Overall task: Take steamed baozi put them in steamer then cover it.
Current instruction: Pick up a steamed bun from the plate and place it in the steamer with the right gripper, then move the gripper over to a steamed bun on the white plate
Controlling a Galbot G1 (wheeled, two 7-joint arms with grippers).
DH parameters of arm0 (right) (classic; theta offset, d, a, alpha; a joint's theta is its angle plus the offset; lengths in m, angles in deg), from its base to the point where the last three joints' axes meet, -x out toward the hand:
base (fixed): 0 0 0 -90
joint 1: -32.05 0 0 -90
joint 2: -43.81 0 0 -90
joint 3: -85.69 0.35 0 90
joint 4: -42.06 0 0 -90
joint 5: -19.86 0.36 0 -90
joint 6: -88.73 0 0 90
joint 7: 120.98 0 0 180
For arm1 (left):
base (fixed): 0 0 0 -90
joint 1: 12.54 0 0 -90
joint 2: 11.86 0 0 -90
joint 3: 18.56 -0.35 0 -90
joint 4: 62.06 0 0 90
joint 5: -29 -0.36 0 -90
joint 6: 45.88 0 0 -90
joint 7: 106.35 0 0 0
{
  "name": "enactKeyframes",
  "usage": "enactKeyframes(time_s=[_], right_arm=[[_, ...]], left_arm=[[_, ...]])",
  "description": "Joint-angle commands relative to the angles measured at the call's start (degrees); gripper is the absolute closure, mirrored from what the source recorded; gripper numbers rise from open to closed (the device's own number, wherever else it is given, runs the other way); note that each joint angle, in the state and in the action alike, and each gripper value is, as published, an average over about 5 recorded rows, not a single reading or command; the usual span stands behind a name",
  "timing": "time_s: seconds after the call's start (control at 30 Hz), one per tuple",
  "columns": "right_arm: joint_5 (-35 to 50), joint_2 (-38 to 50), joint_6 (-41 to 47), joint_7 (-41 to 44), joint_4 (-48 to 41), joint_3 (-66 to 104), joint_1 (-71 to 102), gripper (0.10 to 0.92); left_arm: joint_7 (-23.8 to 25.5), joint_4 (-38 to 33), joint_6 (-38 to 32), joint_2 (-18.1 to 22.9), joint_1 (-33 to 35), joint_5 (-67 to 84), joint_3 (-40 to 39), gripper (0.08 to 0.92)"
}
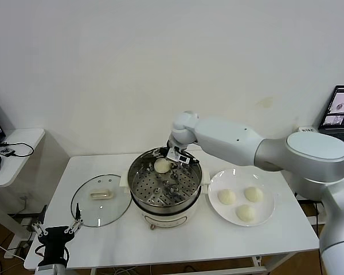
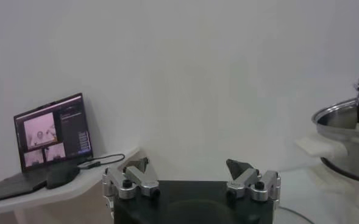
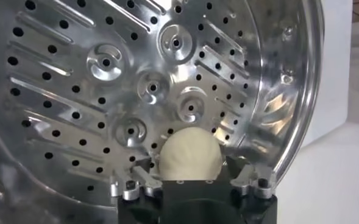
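one steamed baozi [image 1: 161,165] was seen inside the steamer [image 1: 165,189], resting on the perforated tray [image 3: 106,91] close to the far wall. the right end effector [image 1: 171,157] was held over the pot's far rim with that bun between its fingers [image 3: 130,185]; the jaws were spread wide on either side, and whether the pads touched the dough could not be told. three more baozi [image 1: 241,203] were gathered on a white plate [image 1: 269,213], just beside the steamer on the robot's right. the cover [image 1: 101,199] was laid flat on the bench [image 1: 178,240] to the steamer's left, handle upward. the left end effector [image 1: 56,232] was parked high off the bench's near left corner, released and grasping nothing. a laptop [image 2: 51,135] was open on a side desk.
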Motion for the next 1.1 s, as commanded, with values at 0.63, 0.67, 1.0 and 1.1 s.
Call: enactKeyframes(time_s=[0.63,0.67,1.0,1.1], right_arm=[[19.01,50.49,35.89,9.91,37.71,-3.78,-9.31,0.203],[18.09,51.11,35.7,9.69,37.55,-2.37,-6.53,0.203],[10.07,49.1,34.39,7.63,31.91,12.45,16.52,0.203],[7.6,46.8,34.31,7.04,29.86,14.13,19.19,0.203]], left_arm=[[0.44,-1.44,0.49,-2.05,-0.34,-0.04,-0.84,0.177],[0.47,-1.49,0.49,-2.09,-0.32,-0.08,-0.81,0.177],[0.55,-2.08,0.96,-1.98,-0.39,-0.45,-0.27,0.177],[0.56,-1.96,1.03,-1.67,-0.61,-0.69,-0.44,0.177]])
